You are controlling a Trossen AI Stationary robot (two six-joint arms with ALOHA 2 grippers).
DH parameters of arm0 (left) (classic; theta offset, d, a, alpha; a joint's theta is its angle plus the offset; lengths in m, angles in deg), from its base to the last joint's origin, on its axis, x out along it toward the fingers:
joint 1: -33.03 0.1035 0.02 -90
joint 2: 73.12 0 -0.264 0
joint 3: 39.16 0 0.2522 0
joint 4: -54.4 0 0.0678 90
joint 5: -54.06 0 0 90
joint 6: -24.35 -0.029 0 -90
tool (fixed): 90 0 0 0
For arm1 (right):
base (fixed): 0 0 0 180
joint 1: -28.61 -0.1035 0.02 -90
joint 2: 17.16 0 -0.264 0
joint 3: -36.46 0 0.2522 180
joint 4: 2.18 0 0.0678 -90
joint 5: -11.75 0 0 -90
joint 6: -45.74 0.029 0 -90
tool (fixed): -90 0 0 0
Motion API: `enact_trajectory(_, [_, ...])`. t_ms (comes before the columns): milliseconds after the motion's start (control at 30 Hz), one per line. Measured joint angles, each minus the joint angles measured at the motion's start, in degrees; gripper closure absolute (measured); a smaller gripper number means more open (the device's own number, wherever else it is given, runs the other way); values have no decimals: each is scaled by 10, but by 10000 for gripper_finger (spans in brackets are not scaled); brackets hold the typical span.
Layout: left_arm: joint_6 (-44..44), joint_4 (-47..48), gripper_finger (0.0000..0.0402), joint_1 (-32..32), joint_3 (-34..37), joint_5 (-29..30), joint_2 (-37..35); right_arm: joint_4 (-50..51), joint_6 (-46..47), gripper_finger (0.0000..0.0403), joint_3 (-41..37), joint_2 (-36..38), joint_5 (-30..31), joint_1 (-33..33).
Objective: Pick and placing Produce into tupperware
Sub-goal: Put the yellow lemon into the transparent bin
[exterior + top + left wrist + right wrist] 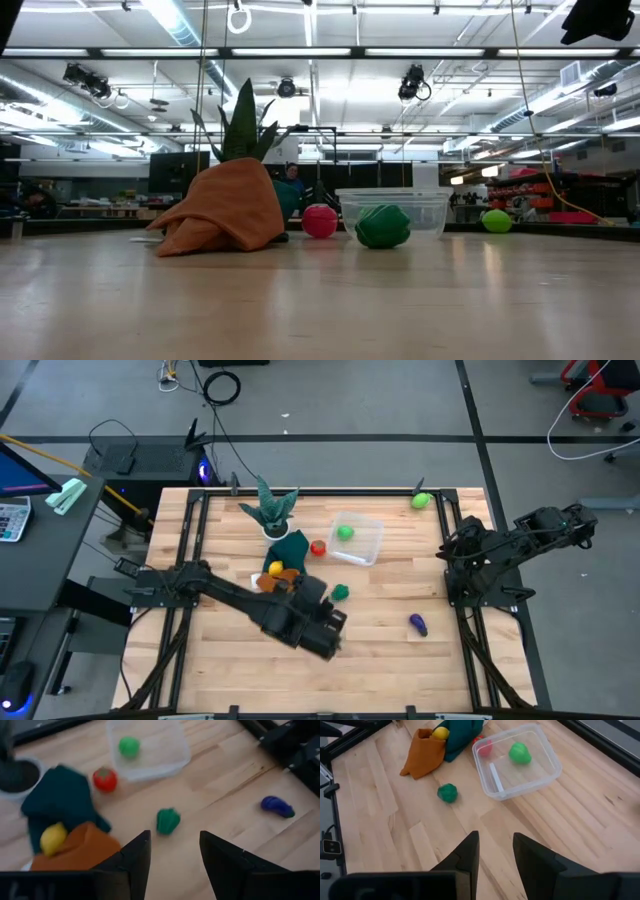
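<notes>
High view: left gripper [335, 622] hangs with jaws parted and empty, dark green produce [340, 592] at its twelve o'clock, likely the target; tupperware [372, 547] beyond already holds one green piece [345, 532]. Right gripper [494, 851] waits, parted, empty.

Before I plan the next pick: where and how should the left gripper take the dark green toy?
Probably from straight above, fingers across its rounded middle. The dark green toy sits alone on bare table, apart from the orange cloth and the tupperware, so both sides look free. The left gripper hangs open just short of it.
</notes>
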Motion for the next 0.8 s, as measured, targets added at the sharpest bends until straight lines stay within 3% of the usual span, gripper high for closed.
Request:
enact_trajectory(233, [101, 20, 228, -43, 4, 0, 1, 0, -1, 317, 0, 0, 0, 0])
enact_trajectory(533, [156, 20, 228, -66, 8, -21, 1, -11, -1, 317, 0, 0, -2, 0])
enact_trajectory(667, [189, 21, 228, -62, 77, -57, -27, -21, -1, 317, 0, -1, -2, 0])
enact_trajectory(800, [251, 22, 228, -63, 195, -76, -108, -22, -1, 317, 0, -2, -2, 0])
